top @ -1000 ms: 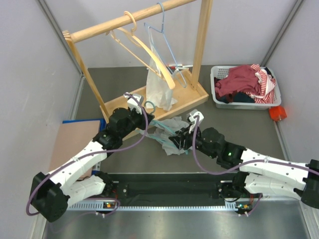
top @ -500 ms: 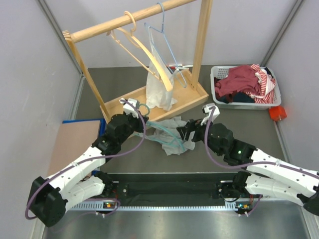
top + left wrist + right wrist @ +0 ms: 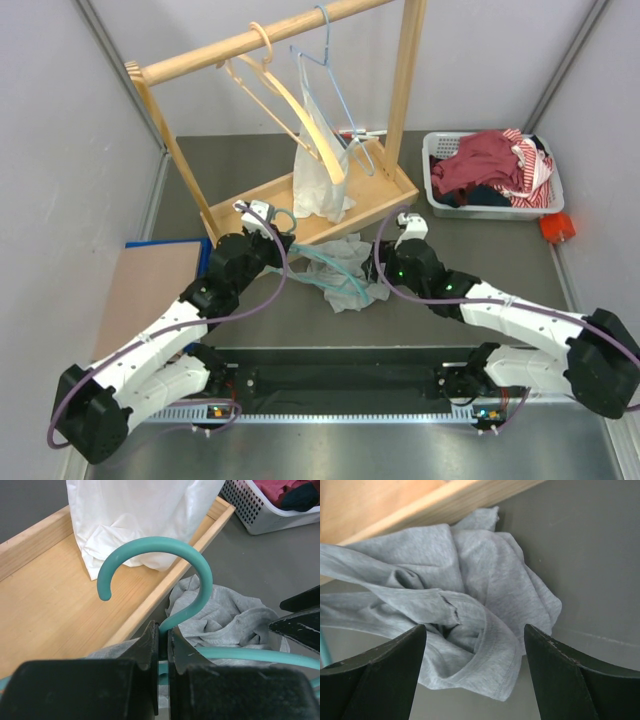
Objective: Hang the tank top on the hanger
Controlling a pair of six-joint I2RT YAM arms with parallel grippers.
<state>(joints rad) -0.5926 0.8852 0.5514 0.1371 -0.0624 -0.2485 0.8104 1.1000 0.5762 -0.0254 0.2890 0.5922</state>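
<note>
The teal hanger's hook [image 3: 150, 544] stands up from my left gripper [image 3: 163, 630], which is shut on its neck just below the curve. One hanger arm [image 3: 240, 654] runs right across the light grey tank top [image 3: 225, 620]. In the top view my left gripper [image 3: 268, 224] sits by the rack base, the hanger [image 3: 330, 281] threads through the tank top [image 3: 350, 255], which lies crumpled on the table. My right gripper [image 3: 378, 266] is open at the tank top's right edge. In the right wrist view its open fingers [image 3: 474, 630] frame a ribbed edge of the tank top [image 3: 485, 595] without touching it.
A wooden rack with a tray base [image 3: 262, 196] stands just behind, holding a white cloth garment [image 3: 318, 180], a pale wooden hanger [image 3: 290, 100] and a light blue wire hanger [image 3: 335, 80]. A white basket [image 3: 445, 205] of red clothes is at the right. A brown board [image 3: 145, 290] lies at the left.
My right gripper has come down at the tank top's right edge and now stands wider open. My left gripper has carried the hanger hook slightly to the left.
</note>
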